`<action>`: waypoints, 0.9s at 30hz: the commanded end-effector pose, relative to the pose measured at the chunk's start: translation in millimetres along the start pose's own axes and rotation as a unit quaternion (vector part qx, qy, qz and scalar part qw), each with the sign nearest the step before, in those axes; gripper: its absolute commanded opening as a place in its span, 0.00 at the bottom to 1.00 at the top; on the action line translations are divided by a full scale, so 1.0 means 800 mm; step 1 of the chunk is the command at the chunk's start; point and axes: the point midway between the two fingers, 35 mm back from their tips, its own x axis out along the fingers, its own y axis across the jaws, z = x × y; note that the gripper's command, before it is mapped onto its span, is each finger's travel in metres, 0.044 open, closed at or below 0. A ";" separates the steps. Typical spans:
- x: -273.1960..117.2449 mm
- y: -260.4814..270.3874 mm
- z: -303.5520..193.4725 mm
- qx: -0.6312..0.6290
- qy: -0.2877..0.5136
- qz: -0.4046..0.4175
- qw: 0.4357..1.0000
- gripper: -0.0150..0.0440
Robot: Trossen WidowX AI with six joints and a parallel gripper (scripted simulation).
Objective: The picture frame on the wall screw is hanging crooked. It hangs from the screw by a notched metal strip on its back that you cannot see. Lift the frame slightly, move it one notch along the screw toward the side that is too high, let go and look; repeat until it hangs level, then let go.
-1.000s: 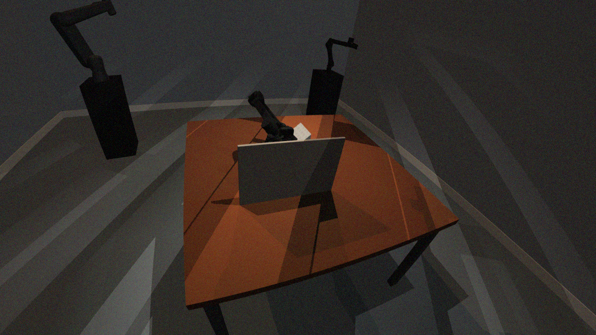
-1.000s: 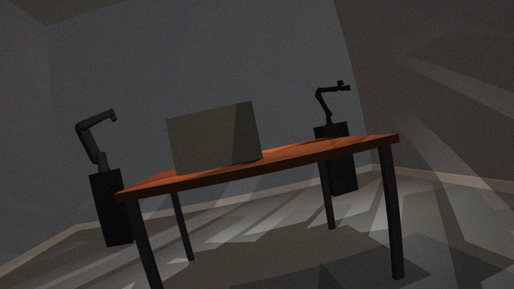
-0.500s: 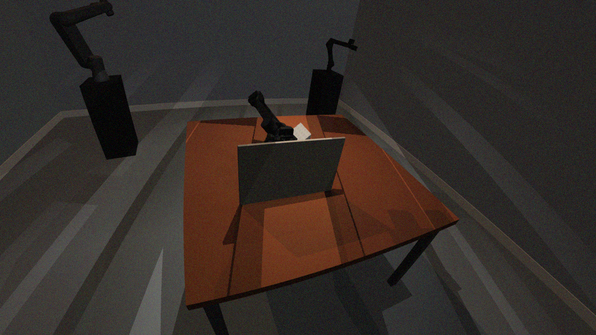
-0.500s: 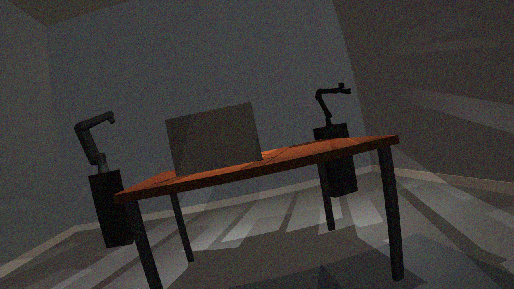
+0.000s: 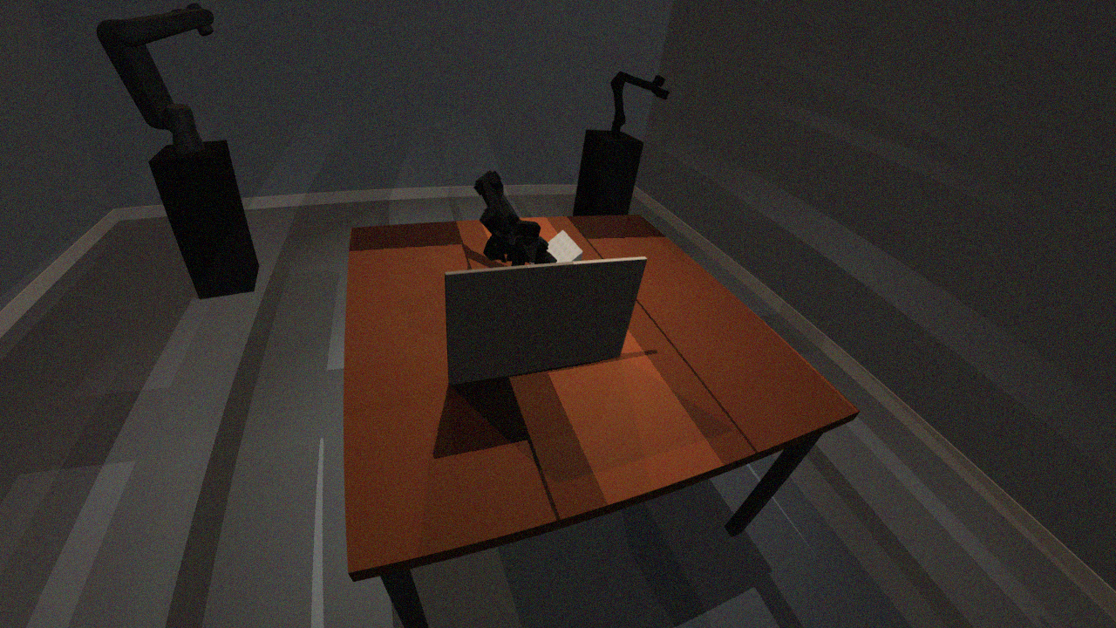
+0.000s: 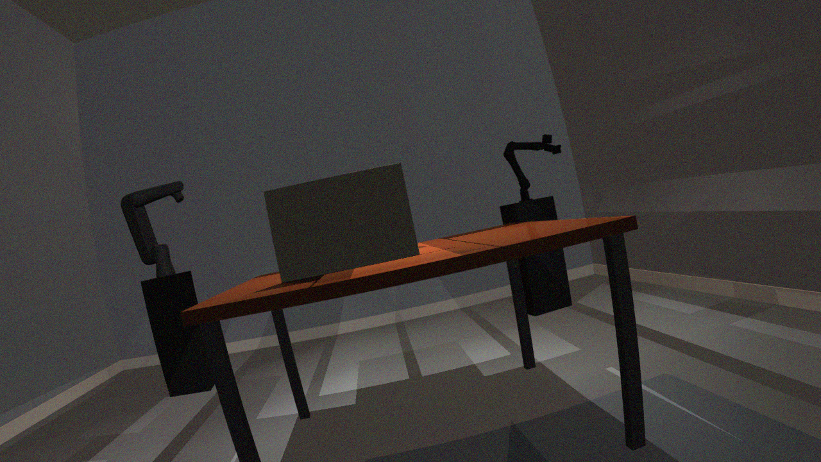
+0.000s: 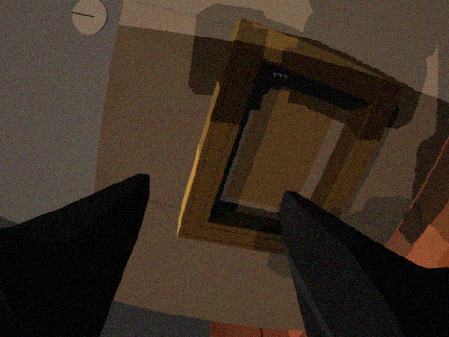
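The picture frame (image 7: 215, 154), with a brown-gold wooden border around a dark inner edge and a pale picture, hangs against the front of the upright panel (image 5: 538, 320) (image 6: 344, 224) (image 7: 145, 140). In the wrist view its left side leans slightly more than the panel's left edge, but perspective makes its level hard to judge. The gripper (image 7: 216, 186) is open and holds nothing; its fingertips show apart from each other, the left one left of the frame, the right one overlapping the lower border. The screw and notched strip are hidden. In the top view the panel hides the fingertips.
The arm (image 5: 499, 215) stands behind the panel on the orange-brown table (image 5: 663, 437) (image 6: 516, 244). A pale block (image 5: 565, 246) is beside it. A round white disc (image 7: 89, 16) shows left of the panel. Two other arms (image 5: 140, 66) (image 5: 617, 97) stand on dark pedestals beyond the table.
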 end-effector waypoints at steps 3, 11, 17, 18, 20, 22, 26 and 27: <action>-0.012 0.013 -0.004 0.000 0.001 -0.001 1.000 0.69; -0.093 0.050 -0.017 -0.004 0.007 -0.005 1.000 0.69; -0.119 0.048 -0.019 -0.006 0.009 -0.006 1.000 0.69; -0.119 0.048 -0.019 -0.006 0.009 -0.006 1.000 0.69; -0.113 0.051 -0.018 -0.003 0.008 -0.003 1.000 0.69; -0.119 0.048 -0.019 -0.006 0.009 -0.006 1.000 0.69; -0.119 0.048 -0.019 -0.006 0.009 -0.006 1.000 0.69; -0.119 0.048 -0.019 -0.006 0.009 -0.006 1.000 0.69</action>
